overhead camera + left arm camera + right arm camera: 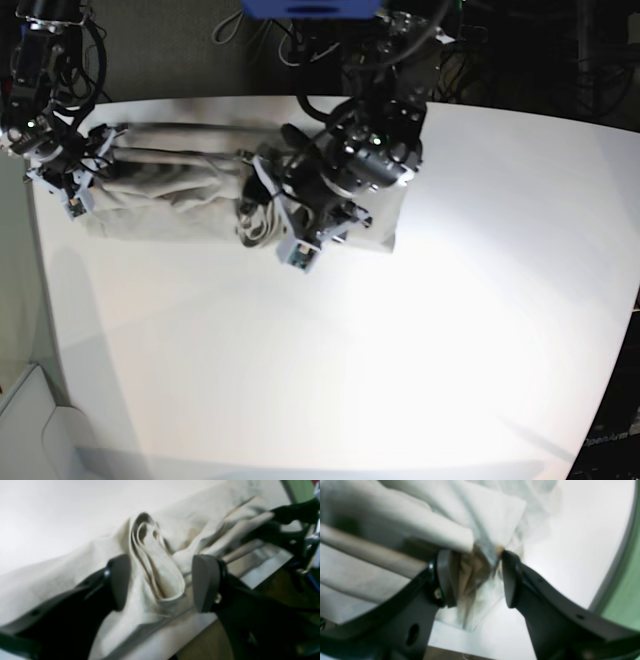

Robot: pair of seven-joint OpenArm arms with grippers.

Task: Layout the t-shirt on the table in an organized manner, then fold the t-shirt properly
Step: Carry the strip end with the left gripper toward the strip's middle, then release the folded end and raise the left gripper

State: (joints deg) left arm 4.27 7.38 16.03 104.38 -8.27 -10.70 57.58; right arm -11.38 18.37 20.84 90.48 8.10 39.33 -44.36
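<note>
Base view: the t-shirt [165,195] lay bunched lengthwise near the table's [420,360] far edge, toward its far-left corner.
Left gripper [160,582]: jaws spread either side of a standing fold near the shirt's middle, apparently lined up to pinch it.
Right gripper [475,577]: pads set a little apart with a wad of cloth between them at the shirt's end; a firm pinch could not be told.
Likely purpose: two holds for stretching the cloth flat.
Shirt appearance: pale grey-beige, soft, creased, layered, not yet spread.
</note>
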